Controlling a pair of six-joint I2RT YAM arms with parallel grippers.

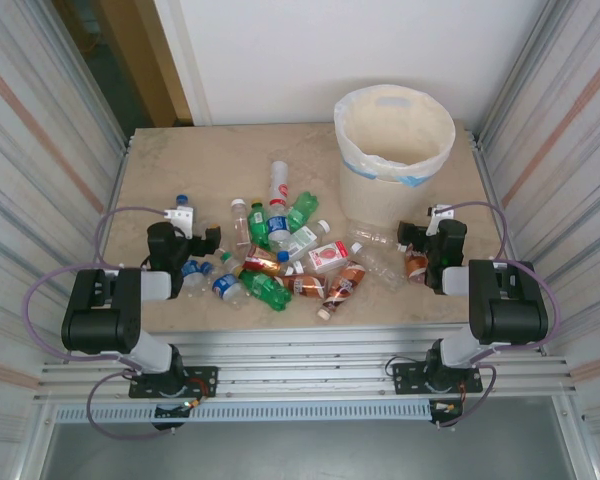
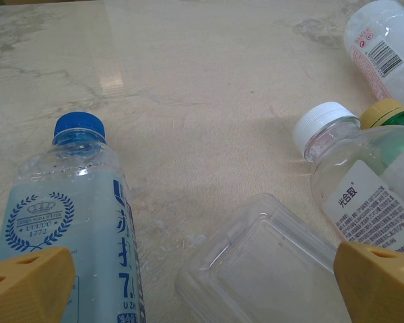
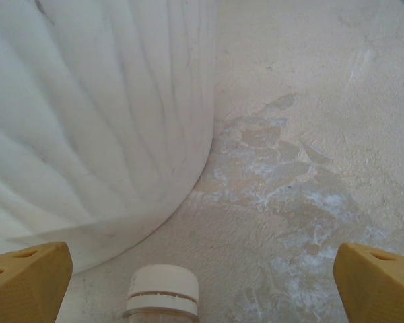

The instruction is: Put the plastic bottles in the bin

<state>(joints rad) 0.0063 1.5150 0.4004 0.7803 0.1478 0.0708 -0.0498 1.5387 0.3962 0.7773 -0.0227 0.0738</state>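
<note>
Several plastic bottles [image 1: 280, 255] lie in a heap at the table's middle. The cream bin [image 1: 395, 140] with its white bag stands at the back right. My left gripper [image 1: 208, 240] is open at the heap's left edge. In the left wrist view a blue-capped bottle [image 2: 74, 202] and a clear square bottle [image 2: 269, 269] lie between the yellow fingertips [image 2: 27, 282], with a white-capped bottle [image 2: 363, 195] to the right. My right gripper [image 1: 412, 240] hangs open beside the bin's wall [image 3: 87, 114], over a brown-filled bottle [image 1: 416, 262] whose white cap [image 3: 161, 293] shows between its fingers.
A white bottle [image 2: 384, 47] and a green bottle with a yellow cap [image 2: 387, 114] lie past the left gripper. Corrugated walls [image 1: 40, 150] close in both sides. Bare tabletop [image 1: 200, 160] stretches behind the heap, left of the bin.
</note>
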